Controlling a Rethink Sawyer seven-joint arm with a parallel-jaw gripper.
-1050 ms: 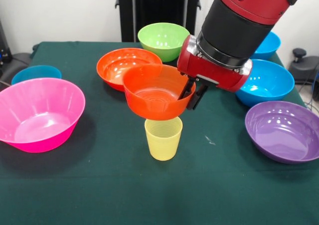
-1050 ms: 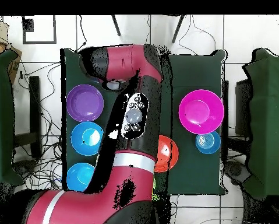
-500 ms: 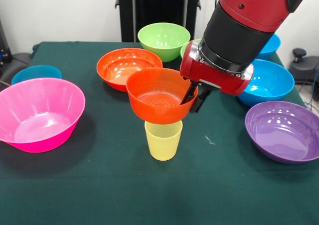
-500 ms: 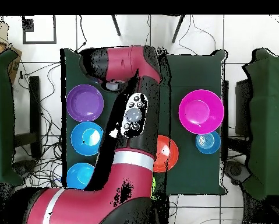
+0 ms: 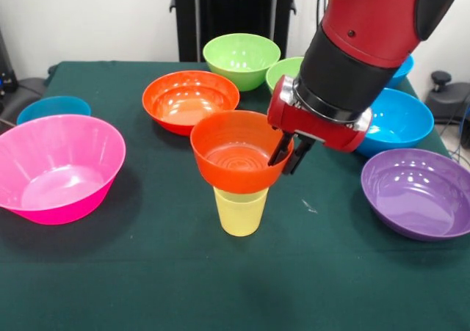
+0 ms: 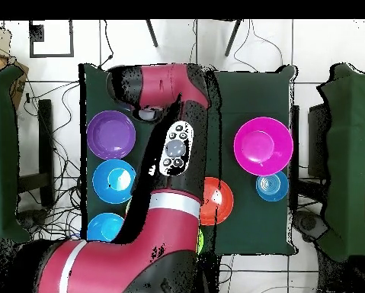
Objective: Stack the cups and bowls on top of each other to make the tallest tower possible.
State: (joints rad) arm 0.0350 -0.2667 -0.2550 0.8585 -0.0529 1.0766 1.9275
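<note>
While gripping the small orange bowl point(image 5: 239, 153) by its right rim, tool point(image 5: 286, 151) clenched, hovering at frame centre. Held just above the mouth of the yellow cup point(image 5: 240, 211) on the green counter point(image 5: 147, 272).

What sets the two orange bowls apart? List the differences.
The small orange bowl is held above the yellow cup, raised off the table; the large orange bowl rests on the green cloth behind it. The gripper pinches the small bowl's rim; the large bowl is untouched. The small bowl is narrower and deeper, the large one wider and shallower. Both are glossy, orange and upright.
</note>
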